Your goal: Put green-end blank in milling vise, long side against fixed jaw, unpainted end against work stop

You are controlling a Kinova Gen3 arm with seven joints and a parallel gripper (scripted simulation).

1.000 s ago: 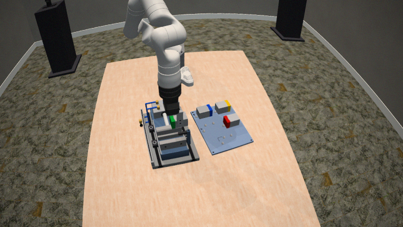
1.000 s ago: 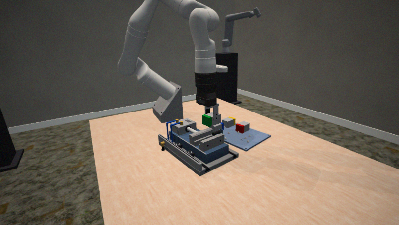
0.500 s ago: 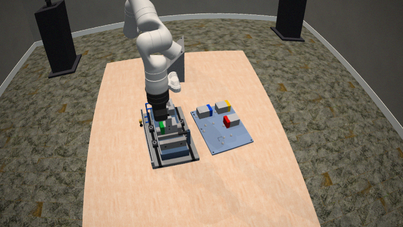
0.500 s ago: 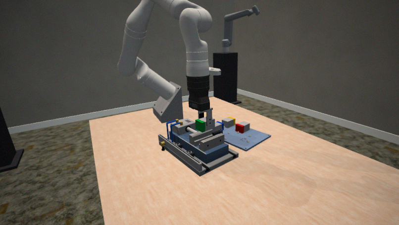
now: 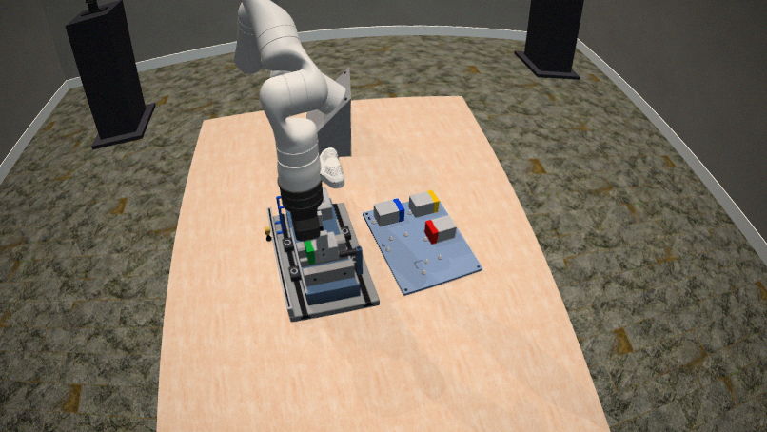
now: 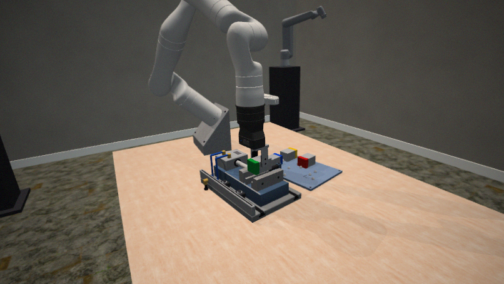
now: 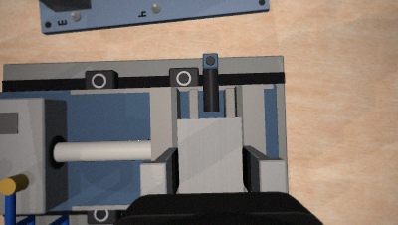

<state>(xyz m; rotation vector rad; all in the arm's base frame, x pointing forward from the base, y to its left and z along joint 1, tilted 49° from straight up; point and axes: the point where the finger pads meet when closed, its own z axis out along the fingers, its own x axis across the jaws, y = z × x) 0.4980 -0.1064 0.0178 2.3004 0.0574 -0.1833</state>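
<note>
Green paint marks one end of the gray blank (image 5: 310,252) (image 6: 252,166) (image 7: 210,154), which the fingers of the gripper (image 5: 322,246) (image 6: 259,158) (image 7: 210,162) grasp by its long sides. The white arm (image 5: 298,145) (image 6: 248,84) arches over and drops steeply to the milling vise (image 5: 332,286) (image 6: 271,194) (image 7: 109,119), the gripper pointing down.

The blank is between the vise's jaws, its green end away from the work stop (image 5: 348,252) (image 7: 211,92) and its plain end near that short black rod, a gap showing between them. In the wrist view, the two low bars run beneath the line of the blank; whether it touches them I cannot tell. One finger stands on the side of the hoseless fixed jaw (image 5: 329,270) (image 6: 267,179) (image 7: 254,110), close about the blank. Blue hoses (image 5: 279,214) (image 6: 213,166) (image 7: 10,209) rise at the far end.

Beside the vise, a flat blue plate (image 5: 403,263) (image 6: 303,179) (image 7: 109,19) with small pale round studs carries boxy gray blanks ending in blue (image 5: 387,212) (image 6: 277,157), yellow (image 5: 423,204) (image 6: 289,154) and red (image 5: 441,229) (image 6: 306,161). The worktop (image 5: 456,348) (image 6: 197,239) (image 7: 338,124) is pale, streaky wood.

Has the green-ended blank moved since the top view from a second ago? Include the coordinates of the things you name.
Yes. In the top view the green-ended blank (image 5: 310,252) (image 6: 253,166) (image 7: 210,154) has shifted left and nearer the fixed jaw (image 5: 328,272) (image 6: 267,180) of the vise.
</note>
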